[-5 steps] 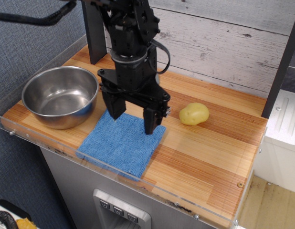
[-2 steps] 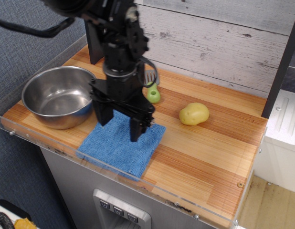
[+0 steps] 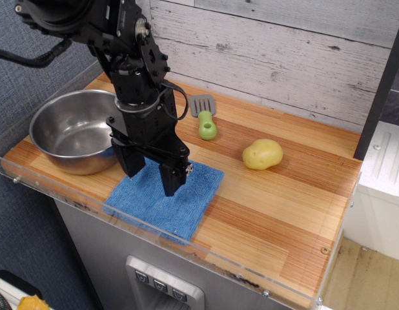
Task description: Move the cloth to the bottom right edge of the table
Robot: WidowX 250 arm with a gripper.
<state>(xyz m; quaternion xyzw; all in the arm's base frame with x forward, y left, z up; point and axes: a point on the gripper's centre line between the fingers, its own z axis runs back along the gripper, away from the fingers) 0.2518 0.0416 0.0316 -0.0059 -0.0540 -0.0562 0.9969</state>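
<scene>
The blue cloth (image 3: 180, 203) lies flat on the wooden table (image 3: 270, 213), near the front edge, left of the middle and just right of the steel bowl. My black gripper (image 3: 150, 177) hangs over the cloth's left part, pointing down. Its two fingers (image 3: 172, 178) are spread apart with nothing between them. The tips are at or just above the cloth; I cannot tell if they touch it. The arm hides the cloth's far left corner.
A steel bowl (image 3: 73, 129) stands at the left. A green-handled spatula (image 3: 205, 117) lies at the back middle. A yellow potato (image 3: 263, 154) lies right of centre. A clear acrylic rim (image 3: 206, 255) runs along the front edge. A dark post (image 3: 380, 90) stands at the back right.
My gripper has moved left and toward the front over the cloth, uncovering the spatula behind it. The cloth has not moved and the jaws stay open.
</scene>
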